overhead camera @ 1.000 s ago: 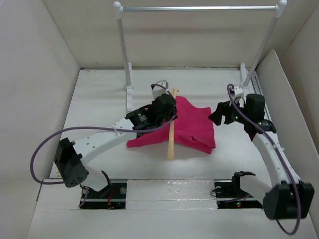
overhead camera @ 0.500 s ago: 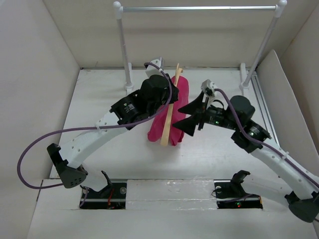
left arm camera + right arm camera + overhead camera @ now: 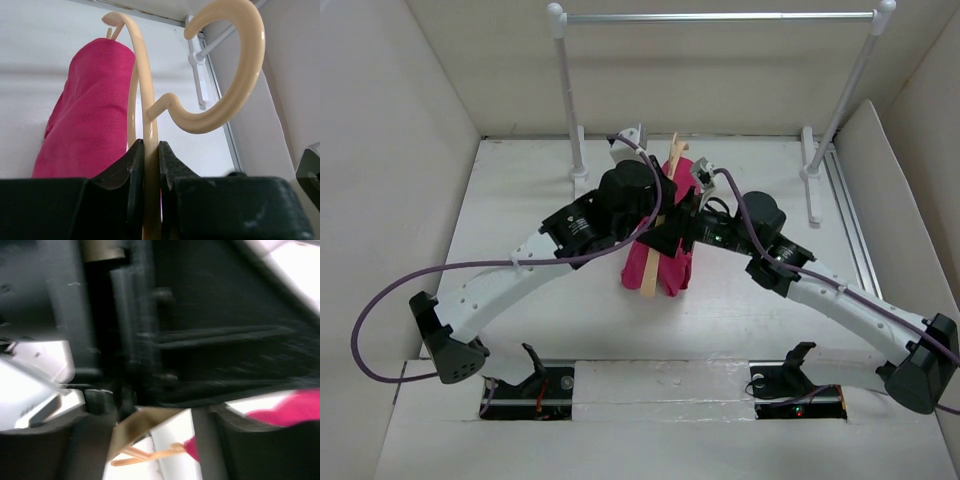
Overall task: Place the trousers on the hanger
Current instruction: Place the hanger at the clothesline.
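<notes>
White tabletop (image 3: pixel 520 230) enclosed by pale walls, with one white-and-silver rail frame (image 3: pixel 720 16) standing at the back. Left gripper (image 3: pixel 151 150): both dark fingers clamped tight on the single tan hanger (image 3: pixel 145 95), just below its curved hook (image 3: pixel 240 75), over the middle of the table. One pair of pink trousers (image 3: pixel 90 115) hangs folded over the hanger, just beyond the left gripper's fingers. Right gripper (image 3: pixel 672 233): close against the hanger and trousers from the right side. Its wrist view is blurred, but its fingers are about half open and closing. Two arms in all, both reaching to the centre.
</notes>
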You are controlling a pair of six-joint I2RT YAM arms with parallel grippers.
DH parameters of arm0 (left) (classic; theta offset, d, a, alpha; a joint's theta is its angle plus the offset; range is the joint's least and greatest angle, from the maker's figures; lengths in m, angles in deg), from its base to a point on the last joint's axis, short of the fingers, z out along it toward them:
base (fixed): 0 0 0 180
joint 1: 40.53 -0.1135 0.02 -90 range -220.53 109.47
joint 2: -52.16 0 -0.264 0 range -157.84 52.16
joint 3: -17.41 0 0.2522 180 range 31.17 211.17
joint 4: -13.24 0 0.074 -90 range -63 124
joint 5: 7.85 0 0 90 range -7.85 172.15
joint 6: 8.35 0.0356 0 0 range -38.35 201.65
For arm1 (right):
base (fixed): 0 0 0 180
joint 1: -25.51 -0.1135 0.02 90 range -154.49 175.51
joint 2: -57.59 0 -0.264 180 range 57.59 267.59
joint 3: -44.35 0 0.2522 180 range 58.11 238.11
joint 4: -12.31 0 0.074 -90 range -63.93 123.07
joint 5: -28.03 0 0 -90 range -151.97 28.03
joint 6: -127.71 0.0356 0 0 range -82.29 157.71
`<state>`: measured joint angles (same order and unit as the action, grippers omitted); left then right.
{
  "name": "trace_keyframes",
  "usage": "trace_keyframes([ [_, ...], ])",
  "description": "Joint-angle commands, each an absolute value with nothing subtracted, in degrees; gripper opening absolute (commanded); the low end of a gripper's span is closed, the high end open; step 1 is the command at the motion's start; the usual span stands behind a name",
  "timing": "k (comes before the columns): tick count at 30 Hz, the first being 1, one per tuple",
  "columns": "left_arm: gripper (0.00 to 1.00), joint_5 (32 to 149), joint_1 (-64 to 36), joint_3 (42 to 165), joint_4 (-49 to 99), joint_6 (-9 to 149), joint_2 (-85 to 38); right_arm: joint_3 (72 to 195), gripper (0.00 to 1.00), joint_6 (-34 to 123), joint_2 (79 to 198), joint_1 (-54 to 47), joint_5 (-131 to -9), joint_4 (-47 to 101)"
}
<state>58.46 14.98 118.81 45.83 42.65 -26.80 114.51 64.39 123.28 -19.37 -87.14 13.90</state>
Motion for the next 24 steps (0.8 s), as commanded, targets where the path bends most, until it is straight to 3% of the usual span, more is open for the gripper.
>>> trace_keyframes([
  [1, 0.00, 56.92, 15.28, 119.15, 33.86, 42.98, -20.71, 115.06, 0.52, 66.28, 124.12, -20.89, -85.44, 4.98],
  [2, 0.00, 56.66, 15.28, 118.89, 33.60, 43.24, -19.84, 115.07, 0.21, 66.80, 124.21, -22.20, -84.22, 3.93],
  [3, 0.00, 56.66, 15.28, 118.89, 33.59, 43.24, -19.83, 115.07, 0.21, 66.80, 124.21, -22.21, -84.20, 3.92],
  [5, 0.00, 56.74, 15.28, 118.98, 33.33, 43.59, -19.30, 115.41, 0.02, 67.24, 123.95, -22.21, -82.90, 3.39],
  [8, 0.00, 57.18, 15.28, 119.50, 32.63, 44.03, -18.77, 117.16, 0.00, 68.38, 123.25, -22.21, -81.14, 3.39],
  [10, 0.10, 57.53, 15.28, 120.64, 32.71, 44.56, -18.86, 118.92, 0.00, 68.74, 122.81, -22.21, -79.73, 5.93],
  [11, 0.19, 58.32, 15.28, 122.21, 32.80, 45.69, -19.12, 119.98, 0.00, 68.91, 122.72, -22.21, -79.11, 6.98],
  [12, 0.37, 58.85, 15.28, 122.92, 32.89, 46.31, -19.12, 122.25, 0.00, 68.91, 122.63, -21.69, -79.11, 8.30],
  [17, 0.72, 60.70, 15.28, 127.84, 34.03, 48.95, -19.30, 130.17, 0.00, 68.74, 124.20, -15.46, -82.61, 14.09],
  [18, 0.89, 60.96, 15.28, 128.38, 34.03, 49.82, -19.04, 131.40, 0.00, 68.74, 124.47, -14.40, -83.32, 15.07],
  [19, 0.99, 61.14, 15.28, 128.73, 34.03, 50.27, -18.60, 133.50, 0.00, 68.56, 124.91, -12.04, -84.20, 15.78],
  [24, 0.99, 60.00, 15.28, 128.12, 34.65, 51.68, -15.09, 137.82, 0.00, 67.42, 126.75, -3.68, -90.61, 19.47],
])
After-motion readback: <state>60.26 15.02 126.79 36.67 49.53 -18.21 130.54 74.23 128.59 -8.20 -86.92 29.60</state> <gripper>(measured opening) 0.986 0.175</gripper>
